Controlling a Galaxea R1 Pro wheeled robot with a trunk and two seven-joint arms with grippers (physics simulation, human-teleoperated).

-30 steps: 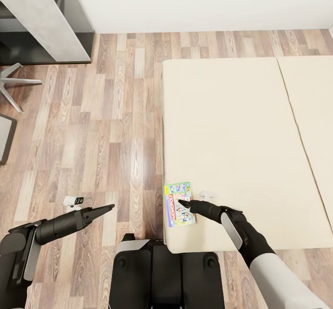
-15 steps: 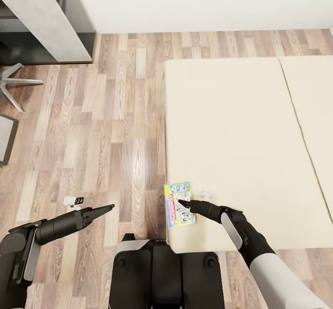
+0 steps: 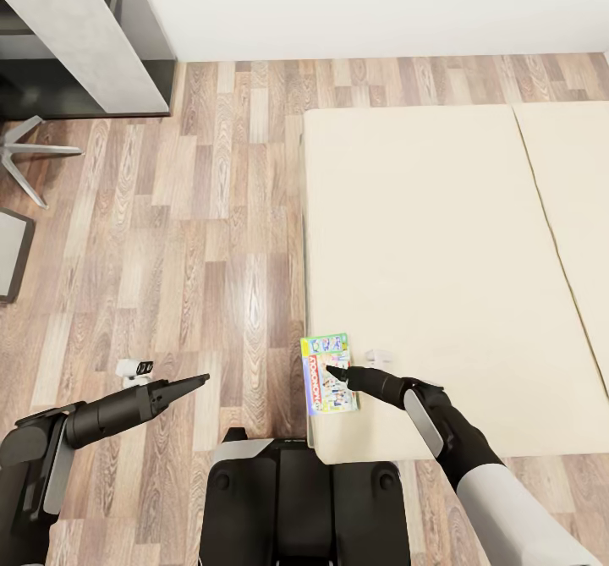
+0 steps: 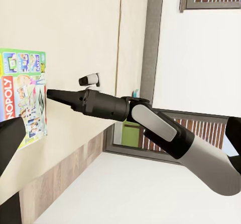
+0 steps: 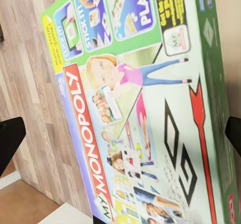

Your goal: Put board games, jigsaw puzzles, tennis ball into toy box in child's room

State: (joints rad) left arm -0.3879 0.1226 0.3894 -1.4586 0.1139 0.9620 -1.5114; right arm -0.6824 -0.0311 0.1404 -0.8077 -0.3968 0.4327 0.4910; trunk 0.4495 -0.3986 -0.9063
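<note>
At the lower left of the frame, my left end effector is hovering over the wood floor; whether it is open I cannot tell. Right of it, my right end effector is holding the board game above the bed at its near left corner.

Star-shaped chair base beside wall

Board game cropped by right wrist frame; bed cut off at head view's right.
</note>
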